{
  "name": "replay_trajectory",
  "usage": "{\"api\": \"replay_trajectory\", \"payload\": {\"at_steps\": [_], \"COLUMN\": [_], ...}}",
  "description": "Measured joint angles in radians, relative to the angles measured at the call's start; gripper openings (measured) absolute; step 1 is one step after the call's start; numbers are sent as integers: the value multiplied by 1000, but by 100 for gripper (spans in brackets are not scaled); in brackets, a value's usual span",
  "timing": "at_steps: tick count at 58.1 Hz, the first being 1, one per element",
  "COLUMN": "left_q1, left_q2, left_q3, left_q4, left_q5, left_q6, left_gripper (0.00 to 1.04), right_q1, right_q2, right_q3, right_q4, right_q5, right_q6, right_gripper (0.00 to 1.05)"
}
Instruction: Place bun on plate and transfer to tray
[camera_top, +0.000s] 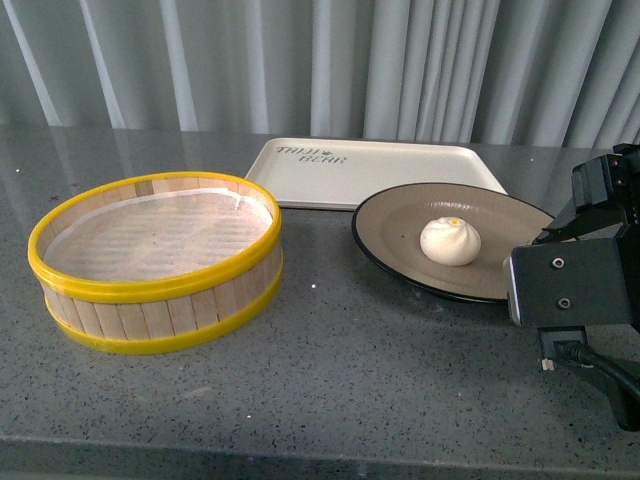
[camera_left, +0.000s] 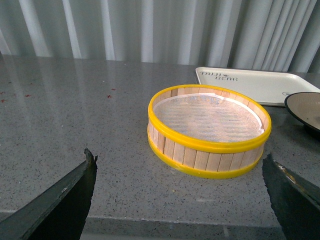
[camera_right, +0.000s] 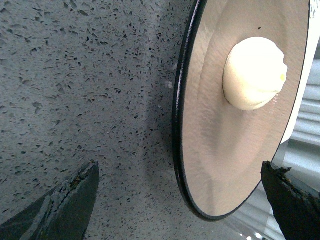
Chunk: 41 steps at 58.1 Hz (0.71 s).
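The white pleated bun (camera_top: 450, 241) sits in the middle of the round grey-beige plate (camera_top: 400, 225) with the black rim, on the counter at the right. The cream-white tray (camera_top: 400, 180) with dark lettering lies flat just behind the plate. My right gripper (camera_right: 180, 170) is open and empty, low at the plate's right-hand edge, with the rim (camera_right: 176, 125) between its jaws and the bun (camera_right: 254, 74) further in. Its arm (camera_top: 575, 285) shows at the right of the front view. My left gripper (camera_left: 177, 162) is open and empty, back from the steamer basket.
A yellow-rimmed wooden steamer basket (camera_top: 160, 265) with a white liner stands at the left; it also shows in the left wrist view (camera_left: 210, 131). Grey curtains hang behind the speckled grey counter (camera_top: 350, 380). The counter's front edge runs close below my left gripper.
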<state>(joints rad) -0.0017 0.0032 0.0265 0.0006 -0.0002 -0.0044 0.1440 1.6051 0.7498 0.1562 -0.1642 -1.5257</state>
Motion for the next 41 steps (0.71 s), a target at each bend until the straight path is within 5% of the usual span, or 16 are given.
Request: {"api": "replay_trajectory", "payload": {"at_steps": [22, 41], "left_q1": [0, 0], "left_q2": [0, 0], "left_q3": [0, 0], "left_q4": [0, 0], "left_q5": [0, 0], "left_q6": [0, 0], "left_gripper": [98, 98], "right_q1": [25, 11], "right_q2": [78, 121], "right_q3": [58, 61], "right_q4": [23, 62], "right_q5": [6, 22], "right_q6": [7, -7], "right_gripper": [96, 46]}}
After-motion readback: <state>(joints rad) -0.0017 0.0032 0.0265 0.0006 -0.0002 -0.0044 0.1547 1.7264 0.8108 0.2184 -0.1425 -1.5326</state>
